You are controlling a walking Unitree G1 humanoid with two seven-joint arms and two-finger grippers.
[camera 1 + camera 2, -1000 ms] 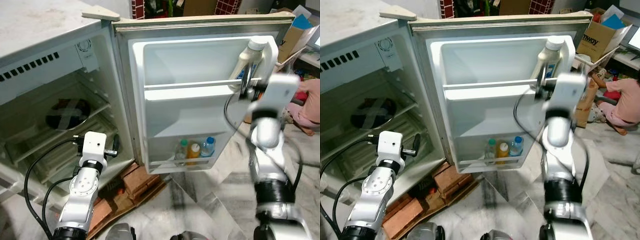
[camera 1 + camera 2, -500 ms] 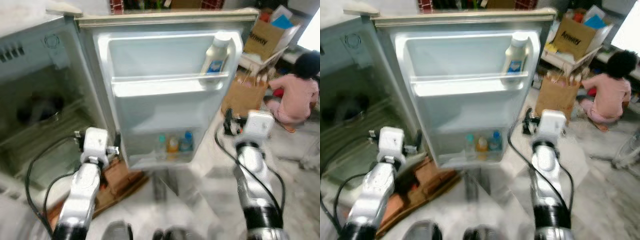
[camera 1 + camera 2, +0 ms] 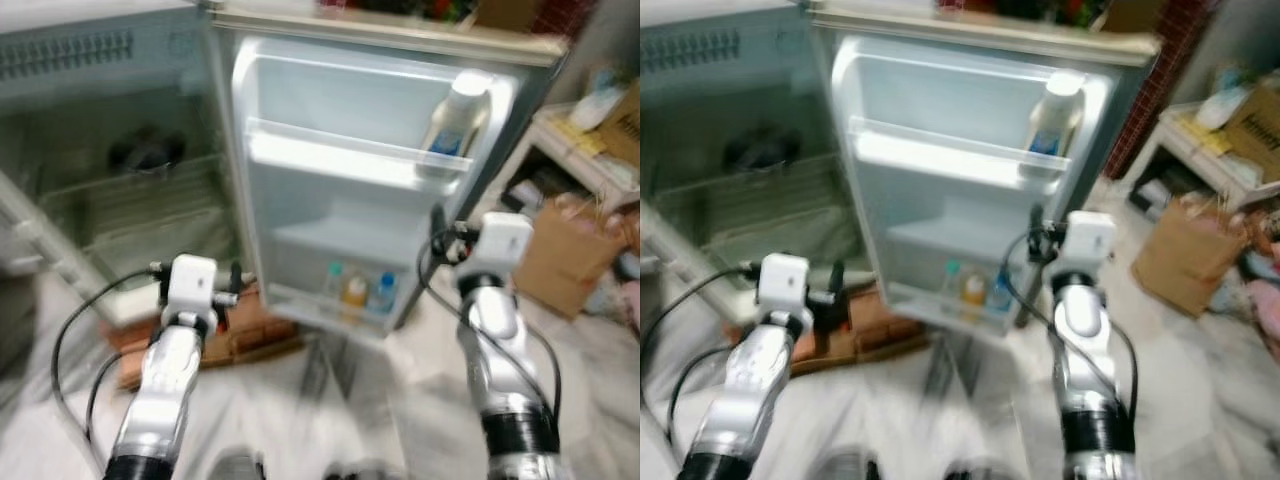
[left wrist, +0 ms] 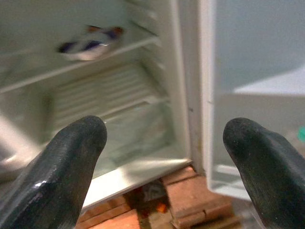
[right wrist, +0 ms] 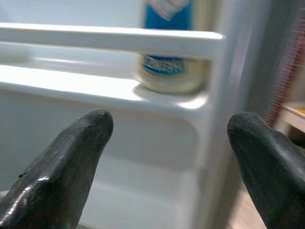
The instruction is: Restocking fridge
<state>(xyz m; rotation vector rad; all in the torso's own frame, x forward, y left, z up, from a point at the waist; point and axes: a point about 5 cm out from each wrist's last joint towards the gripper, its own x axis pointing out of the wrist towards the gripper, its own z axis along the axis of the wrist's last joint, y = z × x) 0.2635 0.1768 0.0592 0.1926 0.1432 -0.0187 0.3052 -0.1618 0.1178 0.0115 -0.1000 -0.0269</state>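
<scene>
Fridge [image 3: 120, 150] open, upper frame; bottle [image 3: 456, 115] on door shelf [image 3: 350, 160] upper right. Left gripper [image 4: 162, 157] & right gripper [image 5: 167, 157] both spread, empty.

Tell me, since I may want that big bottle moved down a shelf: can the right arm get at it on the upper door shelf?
Probably yes. The right pincer is open, empty and faces the big bottle; only the shelf's rail crosses its lower part.

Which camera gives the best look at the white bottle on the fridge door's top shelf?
The left eye view: the whole white bottle stands behind the shelf rail, though blurred. The right eye view shows the same. The right wrist view catches its base and blue label; the left wrist view faces the fridge interior.
</scene>
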